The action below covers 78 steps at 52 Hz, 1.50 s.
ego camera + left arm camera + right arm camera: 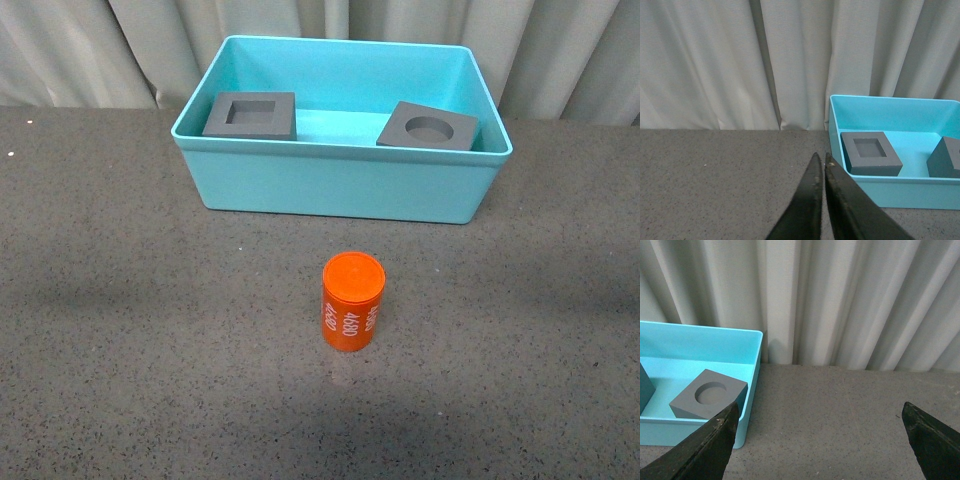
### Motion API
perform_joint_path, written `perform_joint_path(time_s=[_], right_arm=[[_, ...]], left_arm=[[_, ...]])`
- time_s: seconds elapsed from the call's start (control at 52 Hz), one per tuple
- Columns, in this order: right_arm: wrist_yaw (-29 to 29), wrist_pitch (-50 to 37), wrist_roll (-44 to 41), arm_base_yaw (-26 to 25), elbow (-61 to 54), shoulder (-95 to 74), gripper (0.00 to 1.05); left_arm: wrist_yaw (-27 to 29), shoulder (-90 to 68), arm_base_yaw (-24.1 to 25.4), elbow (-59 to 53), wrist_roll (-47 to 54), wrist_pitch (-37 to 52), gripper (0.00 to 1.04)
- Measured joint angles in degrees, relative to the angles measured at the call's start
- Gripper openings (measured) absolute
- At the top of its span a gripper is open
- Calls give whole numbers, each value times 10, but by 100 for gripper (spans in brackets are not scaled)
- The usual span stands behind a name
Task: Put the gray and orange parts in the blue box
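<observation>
Both gray parts are already lying inside the blue box, so two thirds of the job is looking done. The square-recess cube is sitting flat close to the left wall. The round-recess cube is resting askew near the right wall, seemingly a little tipped, as a dropped part might settle. They are lying well apart, leaving bare floor between them, which should be taking the last piece easily. That piece, the orange cylinder, is standing upright on the table outside the box, near the middle of its front wall, with the white "4680" print running sideways down its flank. Standing on end, it is offering its round sides to a grasp from above or the side. Neither arm is showing in the front view. The left hand is moving off the box's left end with its fingers pressed together on nothing. The right hand is hanging off the box's right end with fingers spread wide and empty, seemingly readier for the cylinder.
</observation>
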State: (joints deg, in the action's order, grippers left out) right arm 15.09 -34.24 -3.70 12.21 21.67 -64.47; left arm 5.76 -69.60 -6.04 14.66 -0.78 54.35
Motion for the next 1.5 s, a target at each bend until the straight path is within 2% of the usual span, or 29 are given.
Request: perform_joint_path(time_s=[0.212,0.269,0.365,0.519,1.115,1.5], right_arm=[[0,0,0,0,0,0,95],[0,0,0,0,0,0,95],[0,0,0,0,0,0,95],[0,0,0,0,0,0,95],[0,0,0,0,0,0,95],[0,0,0,0,0,0,95]], left_arm=[[-16,80,18,-55,3,-25,4],[-53,112,45,-71,4,-42,4],[-54,146,58,-85,4,-60,4],[-56,169,59,-121,4,-50,4],[-56,432,59,-136,5,-280,4],[-56,520,59,-136,5,-365,4]])
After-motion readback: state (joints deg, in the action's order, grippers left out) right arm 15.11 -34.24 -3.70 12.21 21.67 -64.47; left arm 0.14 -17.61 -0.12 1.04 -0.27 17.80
